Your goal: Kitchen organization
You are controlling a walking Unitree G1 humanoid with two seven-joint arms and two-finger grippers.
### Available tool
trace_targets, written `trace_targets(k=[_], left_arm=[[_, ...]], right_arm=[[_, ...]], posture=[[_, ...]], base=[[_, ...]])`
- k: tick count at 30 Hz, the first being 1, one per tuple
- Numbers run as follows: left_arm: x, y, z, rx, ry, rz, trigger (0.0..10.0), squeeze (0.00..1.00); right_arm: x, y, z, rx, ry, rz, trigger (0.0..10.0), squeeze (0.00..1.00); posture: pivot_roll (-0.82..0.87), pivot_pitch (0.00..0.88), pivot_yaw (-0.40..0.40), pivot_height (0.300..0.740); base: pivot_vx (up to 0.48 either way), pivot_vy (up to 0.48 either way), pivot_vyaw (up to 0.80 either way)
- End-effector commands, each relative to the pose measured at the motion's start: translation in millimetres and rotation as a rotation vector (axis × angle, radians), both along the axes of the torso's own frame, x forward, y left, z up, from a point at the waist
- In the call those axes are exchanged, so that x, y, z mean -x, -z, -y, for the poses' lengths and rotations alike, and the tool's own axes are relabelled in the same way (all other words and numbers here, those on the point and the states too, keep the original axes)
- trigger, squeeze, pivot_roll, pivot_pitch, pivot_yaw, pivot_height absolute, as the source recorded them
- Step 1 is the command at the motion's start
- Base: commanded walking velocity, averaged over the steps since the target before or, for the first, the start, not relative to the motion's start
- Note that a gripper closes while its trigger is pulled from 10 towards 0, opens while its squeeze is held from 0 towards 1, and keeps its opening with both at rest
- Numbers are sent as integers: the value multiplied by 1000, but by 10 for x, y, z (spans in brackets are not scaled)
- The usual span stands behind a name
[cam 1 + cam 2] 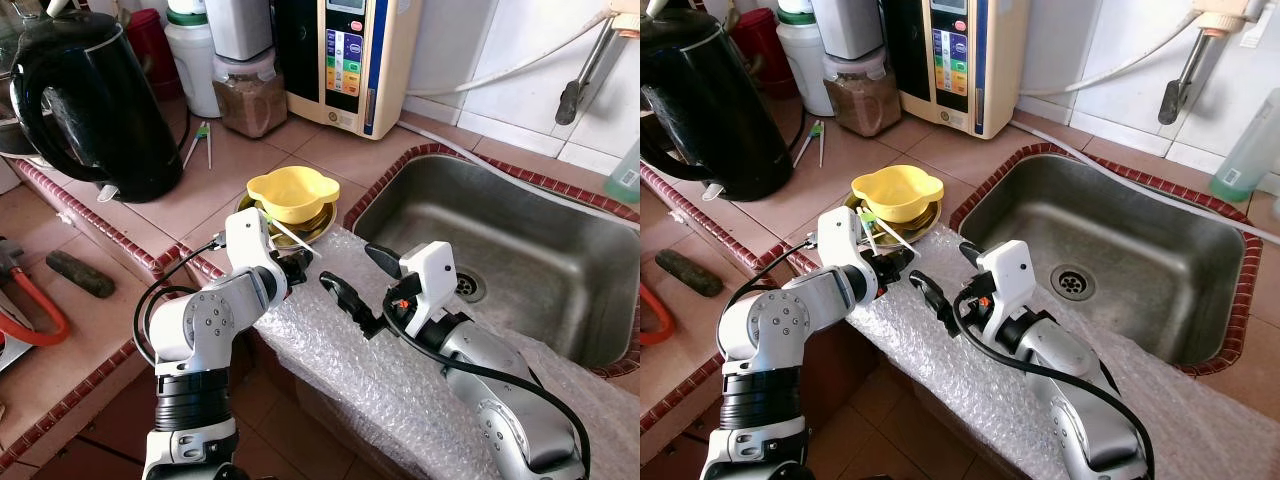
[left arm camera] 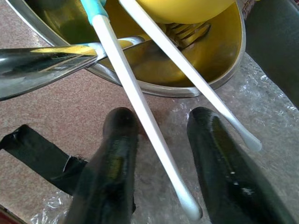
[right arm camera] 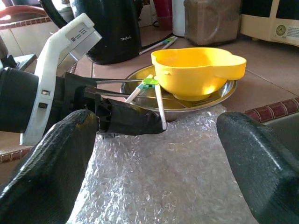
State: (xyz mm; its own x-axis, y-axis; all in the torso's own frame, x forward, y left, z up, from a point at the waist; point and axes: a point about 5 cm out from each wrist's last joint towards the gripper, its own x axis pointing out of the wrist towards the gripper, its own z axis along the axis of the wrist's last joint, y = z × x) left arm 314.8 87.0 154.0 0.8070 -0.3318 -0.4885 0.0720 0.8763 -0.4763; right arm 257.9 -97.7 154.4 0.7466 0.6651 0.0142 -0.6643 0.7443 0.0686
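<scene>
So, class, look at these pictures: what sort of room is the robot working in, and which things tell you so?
Most likely a home kitchen counter. A steel sink is set into the tiled worktop, a black electric kettle stands beside it, and a yellow bowl sits in a metal dish near the edge.

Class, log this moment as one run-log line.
left tool: open, astride white sticks | right tool: open, over bubble wrap | yellow bowl: in metal dish

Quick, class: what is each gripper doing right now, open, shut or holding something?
Left gripper: open, fingers either side of a white chopstick, not clamped.
Right gripper: open, holding nothing, over the bubble wrap.
</scene>
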Motion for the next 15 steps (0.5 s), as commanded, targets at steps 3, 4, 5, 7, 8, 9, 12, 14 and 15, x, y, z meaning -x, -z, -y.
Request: trace_targets(k=[3,4,5,7,8,9,12,14,15], left_arm=[[-52,-155,144,17,38,42,0,0],[-53,-158,142,13,37,46,0,0],[-58,-167,135,8,29,53,0,0],[-61,-171,132,8,26,58,0,0],[-66,-174,124,3,23,66,0,0],[-67,-173,121,2,23,67,0,0],[-70,-156,100,-12,9,77,0,0],[-75,-160,102,-11,4,87,0,0],[-76,-159,102,-10,4,86,0,0]], right_arm=[[35,-37,-27,1,-9,9,10000,0],[35,-37,-26,1,-8,8,10000,0],[34,-37,-26,0,-7,8,10000,0],[33,-37,-26,0,-6,7,10000,0],[31,-35,-25,-1,-5,7,10000,0],[30,-34,-26,-1,-4,7,10000,0],[32,-31,-28,-4,1,5,10000,0],[36,-29,-27,-6,4,5,10000,0],[37,-29,-26,-7,5,4,10000,0]], posture=[[-84,92,76,740],[-84,92,76,740],[-84,95,78,740],[-83,95,79,740],[-83,96,81,740],[-83,95,82,740],[-88,97,87,740],[-88,98,89,740],[-87,98,89,740]], base=[[0,0,0],[0,0,0],[0,0,0],[0,0,0],[0,0,0],[0,0,0],[0,0,0],[0,0,0],[0,0,0]])
